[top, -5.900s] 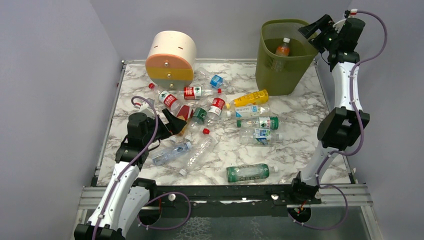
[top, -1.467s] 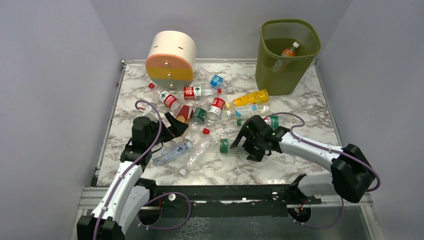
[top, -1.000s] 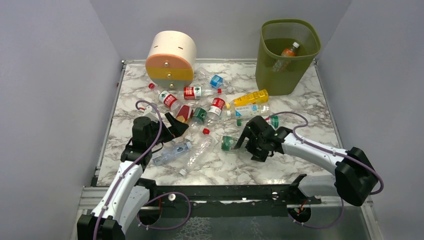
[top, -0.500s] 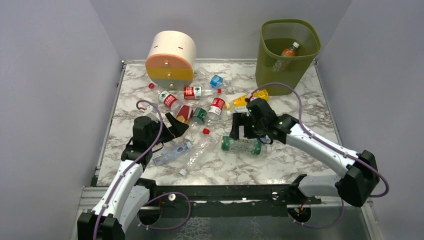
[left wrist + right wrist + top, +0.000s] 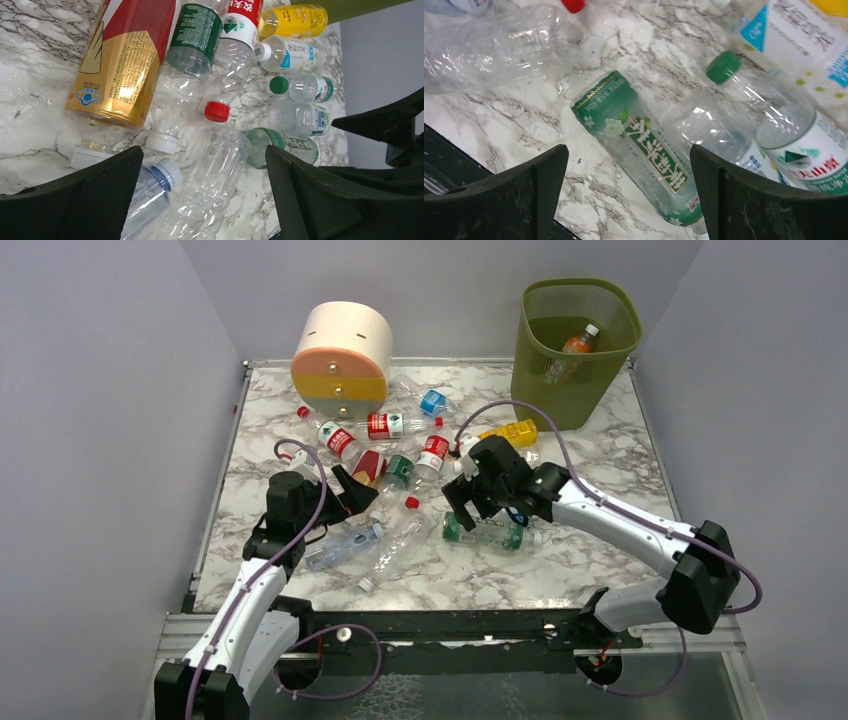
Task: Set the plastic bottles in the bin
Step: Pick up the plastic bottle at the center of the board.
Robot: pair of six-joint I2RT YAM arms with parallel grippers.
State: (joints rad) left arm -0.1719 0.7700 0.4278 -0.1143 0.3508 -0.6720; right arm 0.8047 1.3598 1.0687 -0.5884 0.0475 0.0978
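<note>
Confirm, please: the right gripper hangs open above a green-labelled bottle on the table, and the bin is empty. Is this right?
Not quite. The bin holds one orange bottle, as the top external view shows. The rest is right: the right gripper hangs open above the green-labelled bottle.

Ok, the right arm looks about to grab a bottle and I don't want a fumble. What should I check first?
1. Right gripper open: ok, jaws wide.
2. Green-labelled bottle between its jaws: ok in the right wrist view.
3. That bottle free of neighbours: not ok, green-capped bottle lies close alongside.
4. Gripper low enough to close: cannot tell.
5. Bin has room: ok, one orange bottle visible inside.
6. Left gripper out of the way: ok, open, off to the left.
</note>
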